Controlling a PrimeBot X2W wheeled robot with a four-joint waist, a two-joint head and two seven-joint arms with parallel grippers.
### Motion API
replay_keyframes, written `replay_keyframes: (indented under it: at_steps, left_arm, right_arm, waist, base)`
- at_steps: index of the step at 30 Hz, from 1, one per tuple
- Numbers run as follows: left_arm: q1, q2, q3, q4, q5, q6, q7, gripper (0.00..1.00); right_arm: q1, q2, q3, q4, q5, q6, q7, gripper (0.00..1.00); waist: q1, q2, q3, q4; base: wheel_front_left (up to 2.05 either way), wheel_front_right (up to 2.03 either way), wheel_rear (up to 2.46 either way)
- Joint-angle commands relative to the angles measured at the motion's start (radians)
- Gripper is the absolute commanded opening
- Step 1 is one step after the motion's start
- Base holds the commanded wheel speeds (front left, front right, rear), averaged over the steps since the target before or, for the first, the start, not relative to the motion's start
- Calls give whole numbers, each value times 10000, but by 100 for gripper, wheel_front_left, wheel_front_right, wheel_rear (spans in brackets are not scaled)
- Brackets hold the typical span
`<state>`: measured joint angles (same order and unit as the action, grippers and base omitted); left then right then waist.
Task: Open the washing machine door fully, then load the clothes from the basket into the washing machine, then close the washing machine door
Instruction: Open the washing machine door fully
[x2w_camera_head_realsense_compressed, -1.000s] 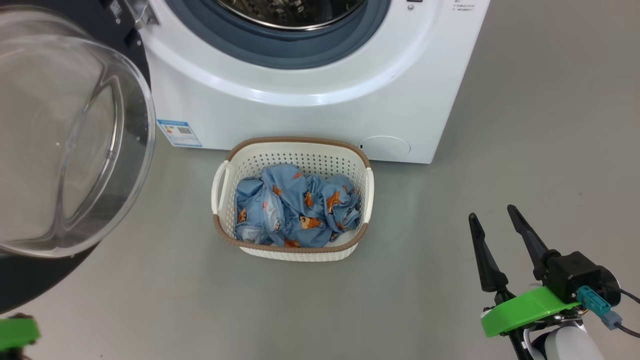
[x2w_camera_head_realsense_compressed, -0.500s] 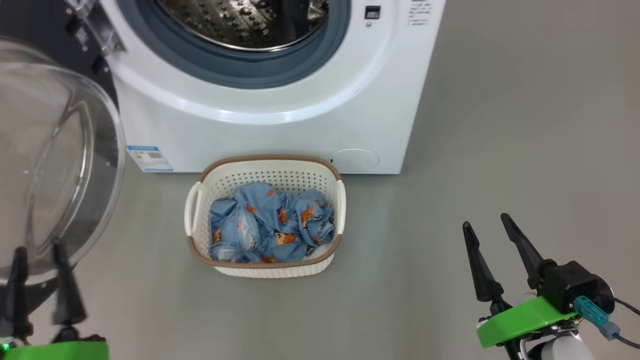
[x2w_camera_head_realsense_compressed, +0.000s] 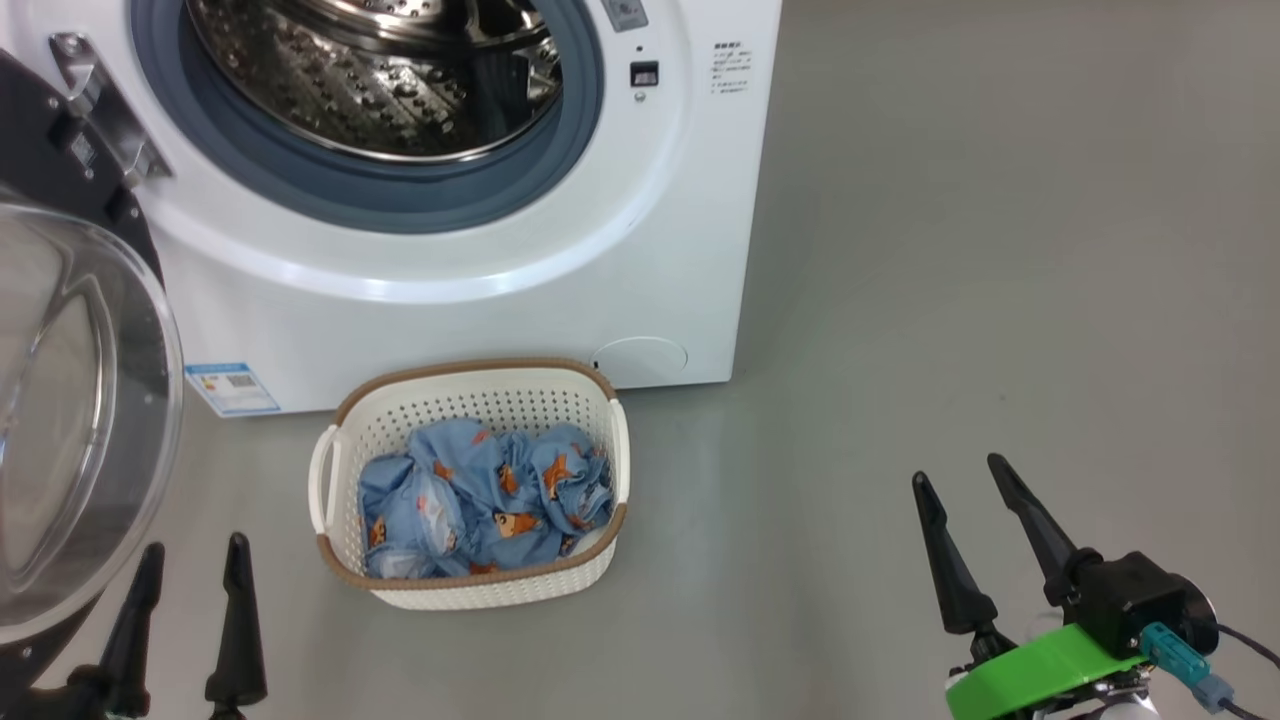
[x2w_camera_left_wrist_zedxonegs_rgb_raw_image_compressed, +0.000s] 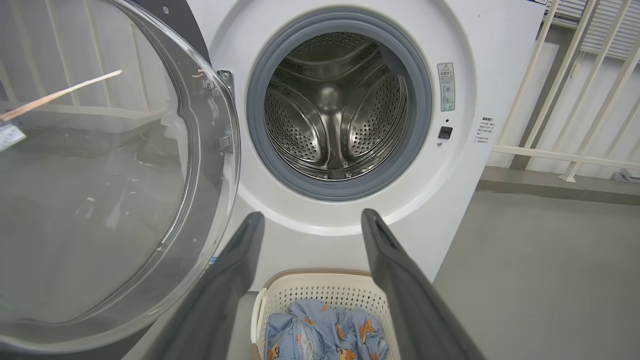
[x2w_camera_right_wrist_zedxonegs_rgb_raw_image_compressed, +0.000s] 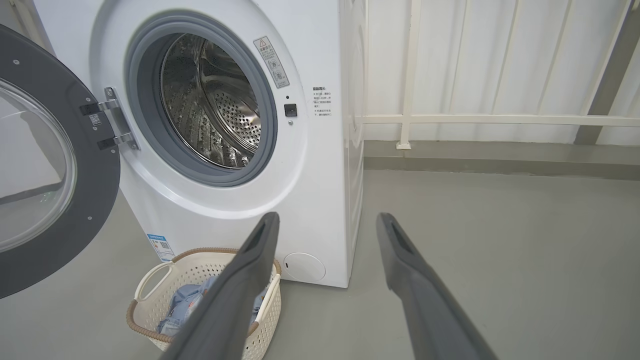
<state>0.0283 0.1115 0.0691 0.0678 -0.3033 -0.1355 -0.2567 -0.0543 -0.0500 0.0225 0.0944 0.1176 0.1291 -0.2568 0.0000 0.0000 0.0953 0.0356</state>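
Now hovering with both pairs of jaws spread wide and empty, short of the clothes (x2w_camera_head_realsense_compressed: 485, 495) bunched in the basket (x2w_camera_head_realsense_compressed: 470, 366) on the floor (x2w_camera_head_realsense_compressed: 900, 300), just in front of the washing machine (x2w_camera_head_realsense_compressed: 450, 300). Liable to pinch only a loose fold and spill the rest short of the drum (x2w_camera_head_realsense_compressed: 380, 90), or to clip the washing machine door (x2w_camera_head_realsense_compressed: 70, 420), swung open at left, while lifting.

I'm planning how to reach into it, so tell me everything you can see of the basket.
The basket is small, cream-white perforated plastic, rounded-rectangular, with a brown woven-look rim and a loop handle on each short side. It stands upright on the grey floor, close in front of the washing machine. Crumpled blue bear-print clothes lie in it, below the rim. Nothing else touches it.
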Motion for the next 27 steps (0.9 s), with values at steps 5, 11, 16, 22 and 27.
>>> replay_keyframes:
  at_steps: [5,11,16,22,27]
  left_arm:
    - [92,212,172,-40,195,48,-51,100]
    - [359,135,115,56,223,48,-51,100]
    - [662,52,65,-39,269,48,-51,100]
    - [749,-61,184,47,464,48,-51,100]
    - [700,-97,148,107,478,48,-51,100]
  right_arm:
    - [227,-3,333,-354,30,16,-49,100]
    - [499,-3,293,-424,40,16,-49,100]
    - [683,-3,226,-459,67,16,-49,100]
    - [761,-3,117,-467,31,16,-49,100]
    - [752,-3,84,-471,-10,16,-49,100]
  waist:
    - [0,0,-404,-293]
    - [0,0,-644,-287]
    - [0,0,-772,-243]
    - [0,0,-805,-182]
    - [0,0,-785,-162]
  base:
    - [0,0,0]
    - [0,0,0]
    - [0,0,0]
    - [0,0,0]
    - [0,0,0]
